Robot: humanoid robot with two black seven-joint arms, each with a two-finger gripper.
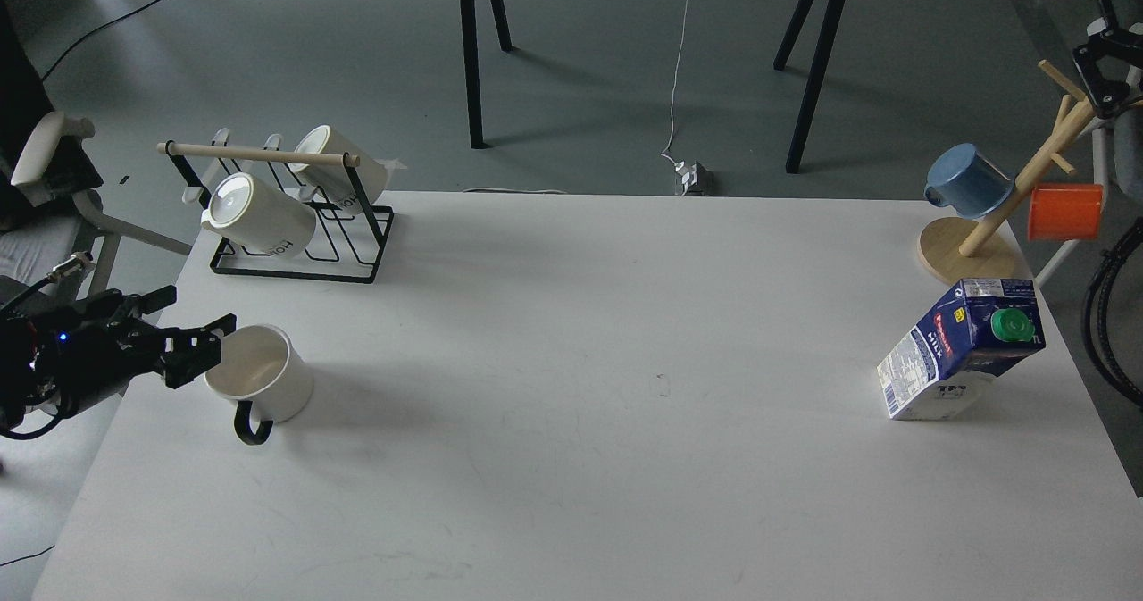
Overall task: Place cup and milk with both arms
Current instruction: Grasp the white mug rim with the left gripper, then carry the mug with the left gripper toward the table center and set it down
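The cup (pixel 261 371) is a white mug with a black loop handle facing the front. It stands upright on the left of the white table (pixel 571 458). My left gripper (pixel 204 326) comes in low from the left edge. Its fingers look apart, with the tips right at the cup's left rim, and it holds nothing. The milk (pixel 963 349) is a blue and white carton with a green cap. It stands alone near the table's right edge. My right gripper (pixel 1105 63) is a small dark shape at the top right edge, far above the milk; its fingers are unclear.
A black wire rack (pixel 295 266) with a wooden bar holds two white mugs at the back left. A wooden mug tree (pixel 969 253) with a blue mug (pixel 969 181) and an orange mug (pixel 1065 211) stands just behind the milk. A chair is off the table's left side.
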